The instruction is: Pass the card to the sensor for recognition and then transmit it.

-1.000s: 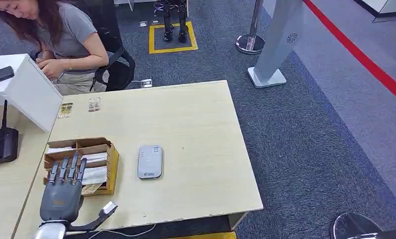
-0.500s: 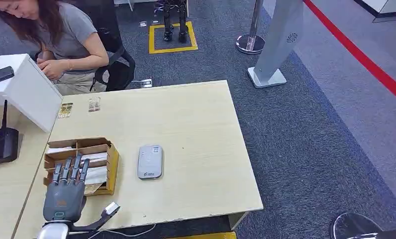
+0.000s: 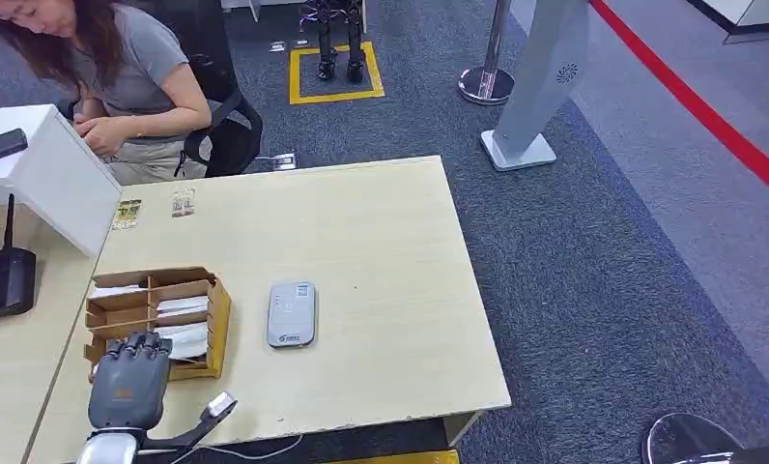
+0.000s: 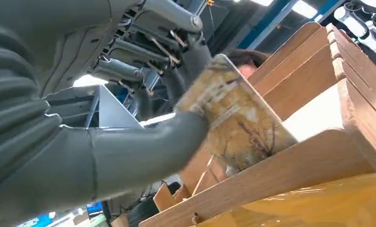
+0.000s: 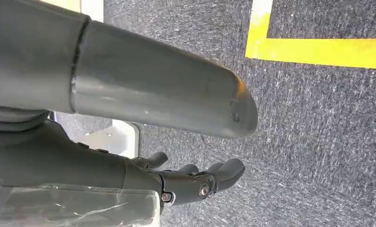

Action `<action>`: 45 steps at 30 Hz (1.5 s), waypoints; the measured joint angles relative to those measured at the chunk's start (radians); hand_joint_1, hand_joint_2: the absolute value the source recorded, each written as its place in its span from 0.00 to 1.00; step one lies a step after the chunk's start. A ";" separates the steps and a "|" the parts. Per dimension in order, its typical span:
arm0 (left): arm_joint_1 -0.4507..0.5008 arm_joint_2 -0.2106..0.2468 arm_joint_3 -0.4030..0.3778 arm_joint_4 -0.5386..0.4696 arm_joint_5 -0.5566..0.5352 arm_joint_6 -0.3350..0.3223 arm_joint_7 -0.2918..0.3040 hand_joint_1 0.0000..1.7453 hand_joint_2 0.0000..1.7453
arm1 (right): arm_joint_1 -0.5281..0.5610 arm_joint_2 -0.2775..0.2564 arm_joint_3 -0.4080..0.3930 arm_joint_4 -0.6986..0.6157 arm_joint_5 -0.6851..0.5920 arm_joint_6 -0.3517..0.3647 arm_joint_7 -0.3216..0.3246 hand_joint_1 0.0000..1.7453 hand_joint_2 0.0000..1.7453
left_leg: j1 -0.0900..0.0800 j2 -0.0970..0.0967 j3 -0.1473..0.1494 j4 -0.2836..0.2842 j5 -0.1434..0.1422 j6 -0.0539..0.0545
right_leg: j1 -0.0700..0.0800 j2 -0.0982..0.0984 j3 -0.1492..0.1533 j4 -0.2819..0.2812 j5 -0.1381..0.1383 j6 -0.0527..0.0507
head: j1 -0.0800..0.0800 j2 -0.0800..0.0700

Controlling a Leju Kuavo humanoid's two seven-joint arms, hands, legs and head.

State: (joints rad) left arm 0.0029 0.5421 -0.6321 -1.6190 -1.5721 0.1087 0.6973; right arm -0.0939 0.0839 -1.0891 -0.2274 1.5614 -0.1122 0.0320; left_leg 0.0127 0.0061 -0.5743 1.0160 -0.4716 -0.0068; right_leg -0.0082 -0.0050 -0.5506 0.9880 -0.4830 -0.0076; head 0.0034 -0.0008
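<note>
At the near-left corner of the pale wood table [image 3: 381,242], the robot's left hand [image 3: 128,382] is over the front end of the cardboard card box [image 3: 158,319], fingers curled down into the nearest slot. Left wrist cam, close up: thumb [image 4: 143,151] pressed on one face of a patterned card [image 4: 238,123], darker fingers [image 4: 176,80] behind it, so the card's pinched, standing tilted w/ its lower edge down inside the box's brown dividers. White cards lie in the other slots. The sensor [image 3: 292,313], a flat grey reader w/ rounded corners, lies flat on the table just beside the box, on its right, not touching it. Right hand [image 5: 195,182] hangs off the table over dark grey carpet [image 5: 328,142] near a yellow floor line [image 5: 318,49]; fingers loosely curled, thumb out straight, nothing in it that I can see, but can't tell if it's clenched or slack. Two small cards [image 3: 155,208] lie flat nr the table's far-left edge. A person [image 3: 120,72] in a grey top sits on a black chair behind that edge, head bent down, hands together at the lap. White angled panel [image 3: 67,179] and a black device w/ antenna [image 3: 4,280] are on the adjoining desk to the left. Beyond the table: a stanchion base [image 3: 487,85], a grey sign stand [image 3: 540,77], a red barrier belt [image 3: 699,106].
</note>
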 joint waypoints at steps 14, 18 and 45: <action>-0.005 -0.004 -0.001 0.000 0.000 0.009 0.000 1.00 1.00 | 0.000 0.000 0.000 0.000 -0.002 -0.001 -0.003 0.00 0.00 | 0.000 0.000 0.000 0.000 0.000 0.000 | 0.000 0.000 0.000 0.000 0.000 0.000 | 0.000 0.000; -0.011 -0.005 -0.001 0.000 0.000 0.021 0.000 1.00 1.00 | 0.000 0.000 0.000 0.000 -0.003 -0.001 -0.003 0.00 0.00 | 0.000 0.000 0.000 0.000 0.000 0.000 | 0.000 0.000 0.000 0.000 0.000 0.000 | 0.000 0.000; -0.206 -0.438 0.380 -0.355 0.067 -0.064 -0.569 1.00 1.00 | -0.013 0.013 0.000 0.000 0.000 0.000 -0.015 0.00 0.00 | -0.001 0.000 0.000 0.001 0.001 0.000 | -0.001 0.000 0.000 0.001 0.001 0.001 | 0.000 0.000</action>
State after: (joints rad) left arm -0.2028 0.1042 -0.2525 -1.9742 -1.5048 0.0443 0.1281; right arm -0.1070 0.0965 -1.0895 -0.2270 1.5617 -0.1122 0.0172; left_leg 0.0120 0.0061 -0.5742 1.0167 -0.4711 -0.0071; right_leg -0.0091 -0.0050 -0.5505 0.9887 -0.4820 -0.0068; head 0.0038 -0.0004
